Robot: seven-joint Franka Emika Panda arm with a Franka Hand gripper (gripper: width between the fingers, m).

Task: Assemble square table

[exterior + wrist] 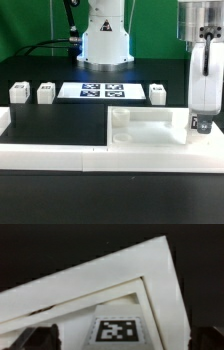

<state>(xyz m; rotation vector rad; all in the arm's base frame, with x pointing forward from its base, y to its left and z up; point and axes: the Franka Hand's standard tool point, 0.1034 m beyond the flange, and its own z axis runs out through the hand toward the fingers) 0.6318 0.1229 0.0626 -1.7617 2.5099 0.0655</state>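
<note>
The white square tabletop lies flat at the exterior view's right, pushed against the white border wall. My gripper hangs low over the tabletop's right end. In the wrist view the gripper is open: one dark finger shows on each side, far apart. Between them lies a white leg's black-and-white tag. The tabletop's corner sits inside the wall's corner. Three short white legs stand on the black table. A fourth leg stands at the tabletop's right end.
The marker board lies at the middle back, in front of the robot's white base. The border wall runs along the front and turns up at the exterior view's left. A round raised spot sits at the tabletop's left corner.
</note>
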